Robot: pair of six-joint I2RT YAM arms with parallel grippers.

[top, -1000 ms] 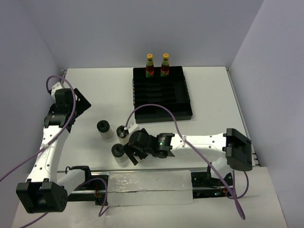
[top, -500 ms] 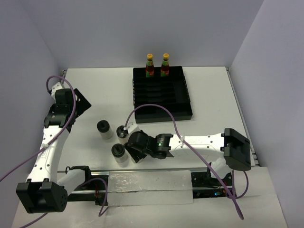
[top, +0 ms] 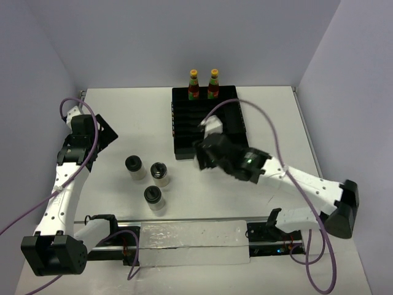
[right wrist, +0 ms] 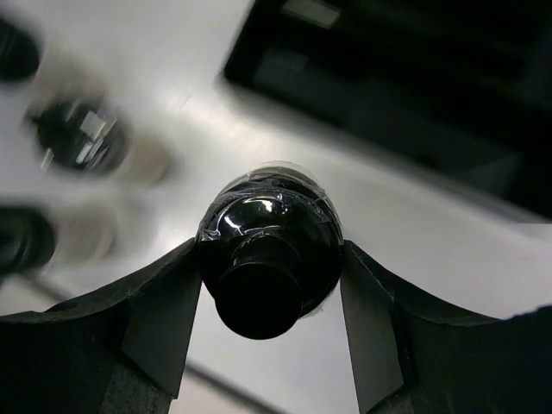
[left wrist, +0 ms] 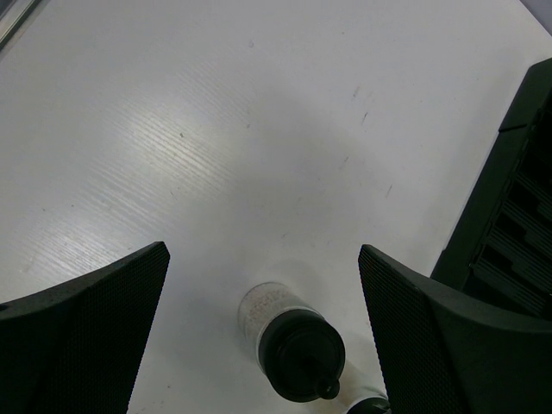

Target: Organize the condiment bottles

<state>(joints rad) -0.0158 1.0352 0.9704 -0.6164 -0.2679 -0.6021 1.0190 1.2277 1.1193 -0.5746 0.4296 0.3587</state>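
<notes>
"While the right arm reaches toward the middle of the overhead view, what sits in the right gripper (right wrist: pixel 269 269)?"

"A squat clear jar with a black lid (right wrist: pixel 267 220). The wrist view shows both fingers (right wrist: pixel 159 315) pressed against its sides, lid toward the camera. Overhead, that gripper hangs at the lower left corner of the black slotted plastic tray (top: pixel 233 126). Whether the jar touches anything, I cannot tell."

"And the other jars?"

"Three like it stand upright on the white table (top: pixel 123 117), left of centre and apart from one another. The leftmost jar (top: pixel 133 165) has the middle jar (top: pixel 159 171) just to its right, and the lowest jar (top: pixel 153 196) is beneath them in the frame."

"The sauce bottles?"

"Two slim dark bottles with yellow caps, green necks and red labels. The left bottle (top: pixel 193 84) and the right bottle (top: pixel 214 84) stand side by side at the tray's top edge."

"The left gripper (left wrist: pixel 263 254)?"

"Spread wide, holding nothing. Its wrist view shows bare table between the jaws, one standing jar (left wrist: pixel 293 341) at bottom centre, and the tray along the right edge."
</notes>
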